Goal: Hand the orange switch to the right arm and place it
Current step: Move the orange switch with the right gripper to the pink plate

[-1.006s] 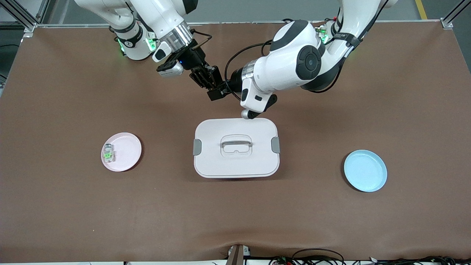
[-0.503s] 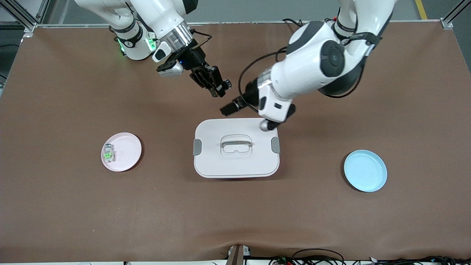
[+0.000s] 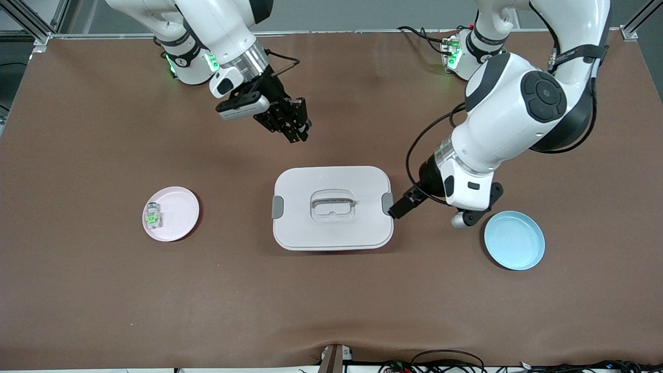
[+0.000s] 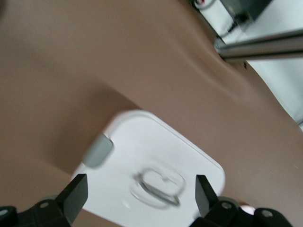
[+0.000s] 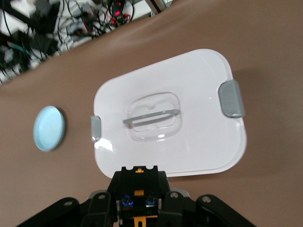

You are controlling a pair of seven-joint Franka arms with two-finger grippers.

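Note:
My right gripper (image 3: 297,130) is shut on the orange switch (image 3: 301,126), a small black block, and holds it over the brown mat on the robot-base side of the white box. In the right wrist view the switch (image 5: 139,185) sits between the fingers (image 5: 97,208) with orange marks showing. My left gripper (image 3: 399,210) is open and empty, over the mat beside the box's grey clip (image 3: 387,203) at the left arm's end. In the left wrist view its fingertips (image 4: 75,191) stand wide apart, framing the box lid (image 4: 142,137).
The white lidded box (image 3: 300,228) with a clear handle sits mid-table. A pink plate (image 3: 181,207) holding a pale switch with a green light (image 3: 152,216) lies toward the right arm's end. An empty blue plate (image 3: 514,240) lies toward the left arm's end.
The left gripper has swung away toward the blue plate. The right gripper keeps the switch and has shifted slightly toward its own end.

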